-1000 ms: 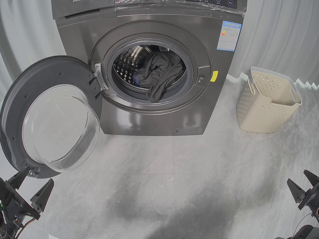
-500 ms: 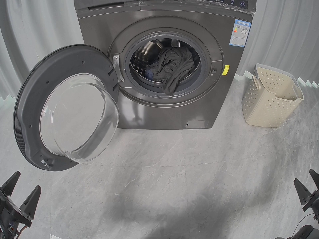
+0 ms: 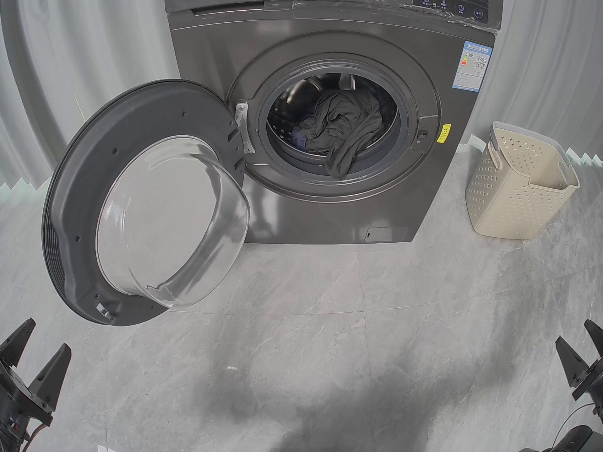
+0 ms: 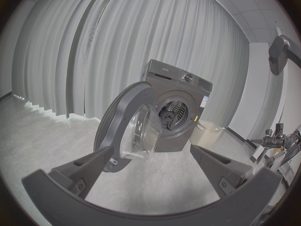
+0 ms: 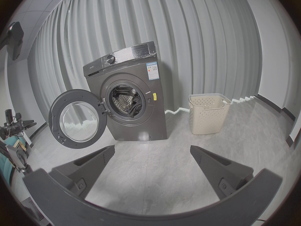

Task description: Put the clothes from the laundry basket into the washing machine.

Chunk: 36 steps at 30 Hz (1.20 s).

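The grey washing machine (image 3: pixel 326 26) stands ahead with its round door (image 3: pixel 144 202) swung wide open to the left. Dark clothes (image 3: pixel 342 127) lie in the drum, one piece draping over the lower rim. The cream laundry basket (image 3: pixel 521 183) stands on the floor to the machine's right. My left gripper (image 3: pixel 34 353) sits low at the near left, open and holding nothing. My right gripper (image 3: pixel 584 346) sits low at the near right, also open with nothing between its fingers. Both are well back from the machine (image 4: pixel 180 88) (image 5: pixel 125 76), clothes (image 4: pixel 166 118) (image 5: pixel 134 105) and basket (image 5: pixel 208 113) (image 4: pixel 203 134).
Bare grey floor (image 3: pixel 352 334) stretches between me and the machine. Grey curtains (image 3: pixel 75 51) hang behind the machine on both sides. The open door (image 4: pixel 125 126) juts out over the floor at the left.
The whole head view has shifted: machine, door and basket now sit farther right and slightly smaller, so the camera moved. Both grippers stay open and low.
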Available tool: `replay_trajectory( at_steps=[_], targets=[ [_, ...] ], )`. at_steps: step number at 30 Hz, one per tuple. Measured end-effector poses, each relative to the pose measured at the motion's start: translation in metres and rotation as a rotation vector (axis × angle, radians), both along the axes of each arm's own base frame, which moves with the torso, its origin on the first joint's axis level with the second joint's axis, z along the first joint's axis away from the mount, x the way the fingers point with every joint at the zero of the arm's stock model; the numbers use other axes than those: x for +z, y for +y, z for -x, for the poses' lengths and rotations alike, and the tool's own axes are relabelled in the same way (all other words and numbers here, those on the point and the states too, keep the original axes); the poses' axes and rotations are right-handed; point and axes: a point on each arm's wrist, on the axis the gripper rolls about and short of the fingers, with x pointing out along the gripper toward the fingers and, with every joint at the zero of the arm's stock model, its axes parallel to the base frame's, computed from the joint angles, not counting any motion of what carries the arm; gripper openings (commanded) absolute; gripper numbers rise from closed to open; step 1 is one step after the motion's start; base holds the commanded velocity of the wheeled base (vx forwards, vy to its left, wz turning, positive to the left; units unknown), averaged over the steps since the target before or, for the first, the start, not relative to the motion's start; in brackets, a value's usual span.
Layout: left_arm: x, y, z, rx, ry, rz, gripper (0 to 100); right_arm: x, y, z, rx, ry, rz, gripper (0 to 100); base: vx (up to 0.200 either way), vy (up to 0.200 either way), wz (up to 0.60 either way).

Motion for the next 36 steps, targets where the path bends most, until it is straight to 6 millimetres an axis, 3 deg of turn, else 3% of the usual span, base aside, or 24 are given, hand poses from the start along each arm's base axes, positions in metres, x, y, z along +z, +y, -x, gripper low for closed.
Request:
replay_trajectory(
  at_steps=[8,14,28,36],
  targets=[
    [0.003,0.0,-0.004,0.033,0.026,-0.01,100,0.0,0.0,0.0,0.002,0.002,0.002,100,0.2,0.0,0.0],
    [0.011,-0.002,-0.011,0.044,0.039,-0.013,100,0.0,0.0,-0.001,0.002,0.005,0.004,100,0.0,0.0,0.0],
    [0.013,-0.003,-0.019,0.05,0.082,-0.017,100,0.0,0.001,-0.003,0.002,0.018,0.007,100,0.0,0.2,0.0],
    [0.015,-0.003,-0.019,0.063,0.074,-0.014,100,0.003,0.001,-0.004,0.003,0.016,0.008,100,0.0,0.0,0.0]
  ],
)
